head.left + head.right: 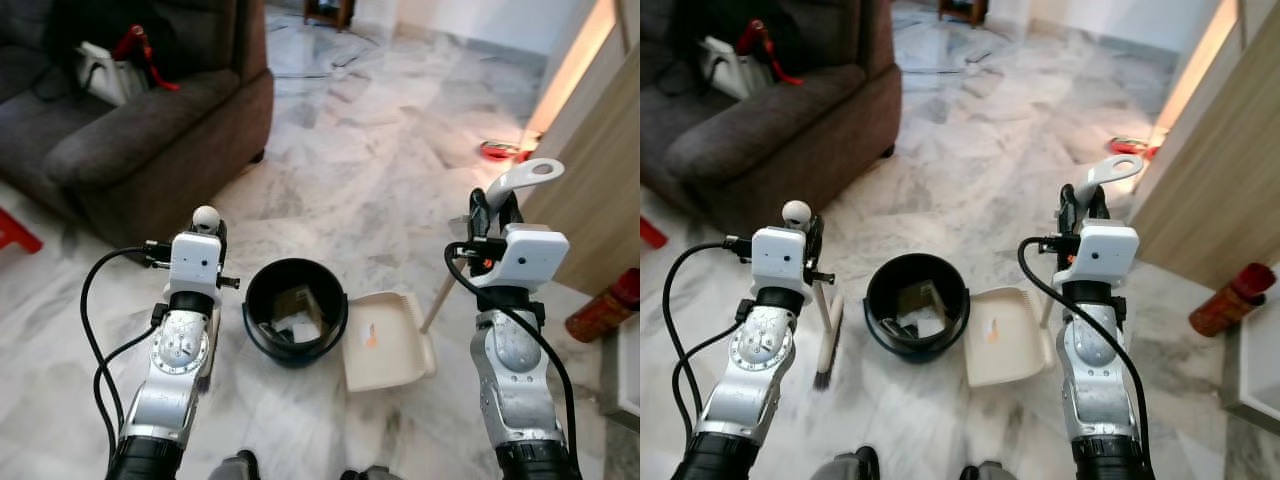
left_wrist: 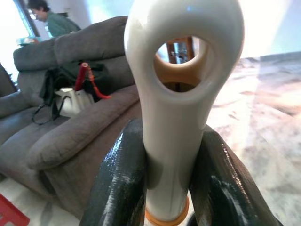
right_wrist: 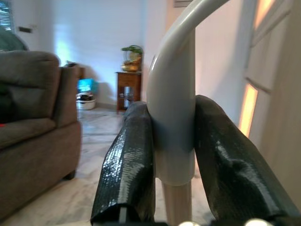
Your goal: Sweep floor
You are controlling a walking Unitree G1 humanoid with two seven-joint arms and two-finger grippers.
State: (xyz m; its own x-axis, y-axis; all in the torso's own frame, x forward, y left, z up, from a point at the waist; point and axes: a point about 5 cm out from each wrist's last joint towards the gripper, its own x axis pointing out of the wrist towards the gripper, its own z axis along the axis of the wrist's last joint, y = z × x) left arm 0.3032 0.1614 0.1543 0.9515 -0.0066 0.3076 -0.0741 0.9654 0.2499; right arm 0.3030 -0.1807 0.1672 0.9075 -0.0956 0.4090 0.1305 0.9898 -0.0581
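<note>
My left gripper (image 1: 207,232) is shut on the white handle (image 2: 176,117) of a small brush, just below its looped end. The brush hangs upright with its dark bristles (image 1: 823,378) at the marble floor, left of a black bucket (image 1: 295,310). My right gripper (image 1: 495,215) is shut on the pale curved handle (image 3: 173,108) of a cream dustpan (image 1: 385,340). The pan rests on the floor against the bucket's right side, with an orange speck in it. Scraps of rubbish lie in the bucket.
A grey sofa (image 1: 130,130) with a white bag (image 1: 105,75) stands at the back left. A wooden cabinet (image 1: 600,170) runs along the right, with a red bottle (image 1: 605,310) at its foot. A person (image 2: 42,16) stands behind the sofa. Open marble floor stretches ahead.
</note>
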